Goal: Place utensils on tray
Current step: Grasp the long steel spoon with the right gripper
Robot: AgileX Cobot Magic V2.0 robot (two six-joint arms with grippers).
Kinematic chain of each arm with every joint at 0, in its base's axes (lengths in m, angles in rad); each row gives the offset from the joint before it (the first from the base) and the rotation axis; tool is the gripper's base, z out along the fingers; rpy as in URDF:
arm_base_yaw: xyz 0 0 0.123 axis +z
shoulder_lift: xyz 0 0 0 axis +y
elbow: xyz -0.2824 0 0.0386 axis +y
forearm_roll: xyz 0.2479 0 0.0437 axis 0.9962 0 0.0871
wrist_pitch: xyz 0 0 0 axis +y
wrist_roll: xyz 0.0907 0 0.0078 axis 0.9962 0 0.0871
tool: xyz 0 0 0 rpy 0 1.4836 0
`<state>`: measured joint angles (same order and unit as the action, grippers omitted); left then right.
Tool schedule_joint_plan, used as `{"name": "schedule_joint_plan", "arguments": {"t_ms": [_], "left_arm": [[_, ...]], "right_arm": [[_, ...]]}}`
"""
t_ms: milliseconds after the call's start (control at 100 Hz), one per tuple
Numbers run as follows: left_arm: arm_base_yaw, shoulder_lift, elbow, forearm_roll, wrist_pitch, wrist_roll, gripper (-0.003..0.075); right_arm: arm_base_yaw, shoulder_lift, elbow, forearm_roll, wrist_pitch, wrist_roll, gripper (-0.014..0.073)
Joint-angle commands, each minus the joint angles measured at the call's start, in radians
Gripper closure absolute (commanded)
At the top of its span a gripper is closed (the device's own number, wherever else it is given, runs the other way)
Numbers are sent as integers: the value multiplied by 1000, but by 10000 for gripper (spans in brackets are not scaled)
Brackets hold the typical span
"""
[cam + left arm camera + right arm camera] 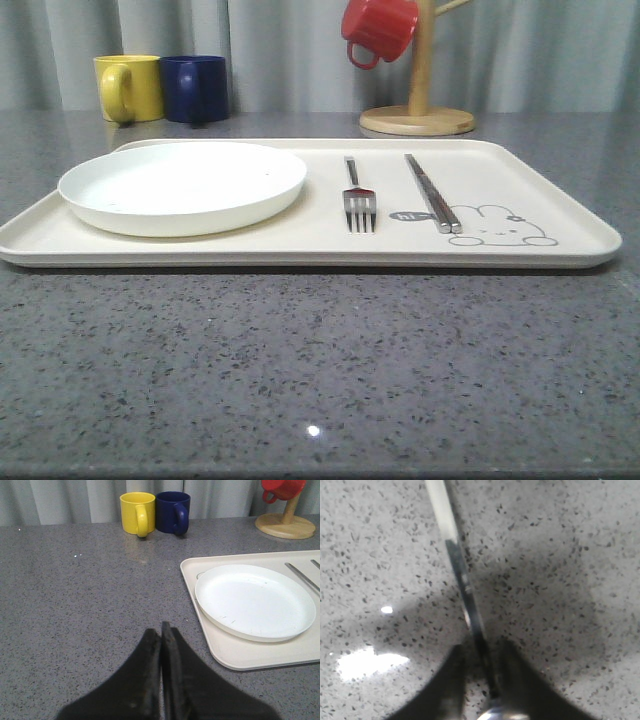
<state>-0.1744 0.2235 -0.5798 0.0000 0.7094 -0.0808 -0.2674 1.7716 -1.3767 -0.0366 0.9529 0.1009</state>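
The cream tray (560,190) lies across the grey table. On it rest a round white plate (185,185) at the left, a silver fork (358,200) in the middle and a pair of metal chopsticks (430,193) by the rabbit print. My left gripper (161,630) is shut and empty over bare table, left of the tray (240,655) and plate (255,600). In the right wrist view, a shiny spoon (460,570) lies on the speckled table, its handle running between the fingers of my right gripper (482,650). That gripper is low and open, with a gap beside the handle.
A yellow mug (128,88) and a dark blue mug (195,88) stand behind the tray at the back left. A wooden mug stand (420,100) with a red mug (378,30) hanging on it is at the back centre. Grey curtains close the background.
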Motion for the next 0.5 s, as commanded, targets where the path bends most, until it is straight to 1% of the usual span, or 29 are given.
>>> {"name": "schedule_joint_plan", "arguments": {"t_ms": [0, 20, 60, 190, 300, 390, 490], "left_arm": [[-10, 11, -25, 0, -76, -8, 739], [-10, 11, -25, 0, -76, -8, 739], [-10, 11, -25, 0, -76, -8, 739], [-10, 11, -25, 0, -76, -8, 739], [-10, 11, -25, 0, -76, -8, 739], [-10, 11, -25, 0, -76, -8, 739], [-10, 11, -25, 0, -76, -8, 739]], "right_arm": [[-5, -40, -23, -4, -29, -13, 634], [-5, -40, -23, -4, -31, -13, 671], [-5, -40, -23, -4, -36, -13, 657], [-5, -44, -23, -1, -38, -13, 662], [3, -71, -23, 37, -31, -13, 662], [37, -115, -23, 37, -21, -13, 662], [110, -172, -23, 45, -13, -13, 662]]}}
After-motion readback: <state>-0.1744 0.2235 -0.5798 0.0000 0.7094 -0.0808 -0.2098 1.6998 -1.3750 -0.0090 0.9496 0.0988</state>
